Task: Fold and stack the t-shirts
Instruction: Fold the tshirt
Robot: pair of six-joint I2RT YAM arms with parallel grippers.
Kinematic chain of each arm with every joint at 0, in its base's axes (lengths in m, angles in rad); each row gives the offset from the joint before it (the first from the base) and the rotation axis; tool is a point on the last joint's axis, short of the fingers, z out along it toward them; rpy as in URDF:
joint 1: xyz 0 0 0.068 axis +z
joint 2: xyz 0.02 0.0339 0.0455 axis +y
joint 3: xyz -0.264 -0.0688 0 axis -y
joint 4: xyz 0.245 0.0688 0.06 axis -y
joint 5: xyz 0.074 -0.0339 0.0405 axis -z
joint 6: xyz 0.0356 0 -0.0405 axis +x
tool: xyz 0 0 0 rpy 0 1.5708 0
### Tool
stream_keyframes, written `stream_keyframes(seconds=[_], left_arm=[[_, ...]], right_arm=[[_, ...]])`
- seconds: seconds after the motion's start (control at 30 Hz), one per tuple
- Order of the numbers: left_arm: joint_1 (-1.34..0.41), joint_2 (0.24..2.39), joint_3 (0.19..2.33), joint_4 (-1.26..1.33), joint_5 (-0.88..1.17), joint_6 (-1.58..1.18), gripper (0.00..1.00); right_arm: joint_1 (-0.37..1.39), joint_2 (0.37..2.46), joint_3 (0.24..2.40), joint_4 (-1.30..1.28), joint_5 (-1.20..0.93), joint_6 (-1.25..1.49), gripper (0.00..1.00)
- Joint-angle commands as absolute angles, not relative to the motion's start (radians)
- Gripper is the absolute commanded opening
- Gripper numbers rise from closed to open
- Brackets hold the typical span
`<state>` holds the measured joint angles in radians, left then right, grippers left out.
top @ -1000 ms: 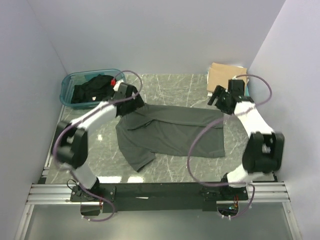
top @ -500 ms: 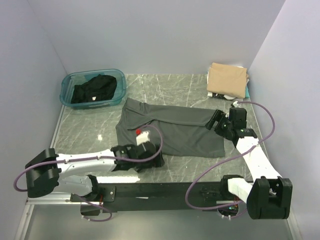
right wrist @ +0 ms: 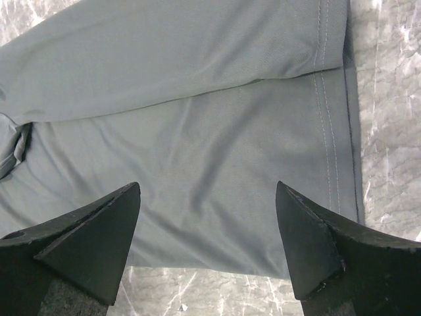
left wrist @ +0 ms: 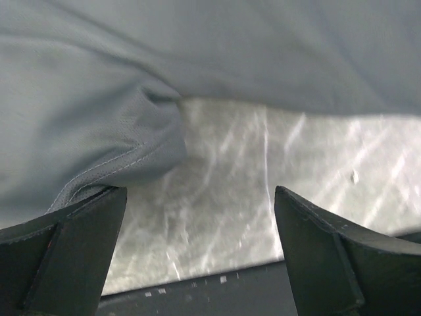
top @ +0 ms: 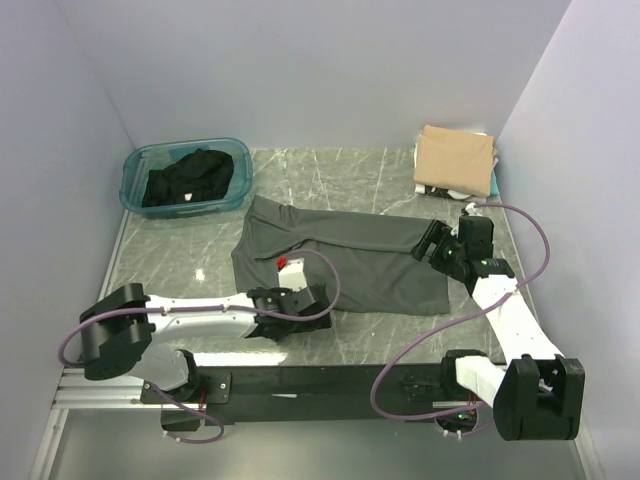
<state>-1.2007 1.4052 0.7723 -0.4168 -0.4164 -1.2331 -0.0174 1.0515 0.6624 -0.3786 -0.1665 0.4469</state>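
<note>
A dark charcoal-grey t-shirt (top: 345,250) lies spread across the middle of the marble table. My left gripper (top: 312,312) hovers low at the shirt's near-left edge. In the left wrist view it (left wrist: 200,192) stands open over bare marble, with a stitched sleeve hem (left wrist: 112,164) just beyond its left finger. My right gripper (top: 430,247) is over the shirt's right end. The right wrist view shows it (right wrist: 208,189) open above the grey cloth (right wrist: 197,131), holding nothing. A black t-shirt (top: 185,178) lies bunched in the tub. A folded tan t-shirt (top: 455,155) tops a small stack.
The translucent teal tub (top: 135,185) stands at the back left. The folded stack sits in the back right corner against the wall, with white and teal cloth (top: 494,183) showing under the tan. My left arm (top: 200,310) stretches along the near edge above the black rail (top: 330,380).
The left arm swung from the shirt's far-left corner by the tub down to its near edge. The right arm came forward from the back right corner to the shirt's right end.
</note>
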Motion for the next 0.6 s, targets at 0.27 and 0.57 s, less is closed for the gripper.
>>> stream_keyframes(seconds=[0.27, 0.57], left_arm=[[-1.094, 1.448, 0.905, -0.519, -0.621, -1.193, 0.99], [-1.088, 1.502, 0.911, -0.485, -0.585, -1.167, 0.99]], right_arm=[[-0.015, 1.038, 0.655, -0.368, -0.149, 0.419, 0.89], [-0.015, 1.054, 0.655, -0.367, -0.149, 0.417, 0.89]])
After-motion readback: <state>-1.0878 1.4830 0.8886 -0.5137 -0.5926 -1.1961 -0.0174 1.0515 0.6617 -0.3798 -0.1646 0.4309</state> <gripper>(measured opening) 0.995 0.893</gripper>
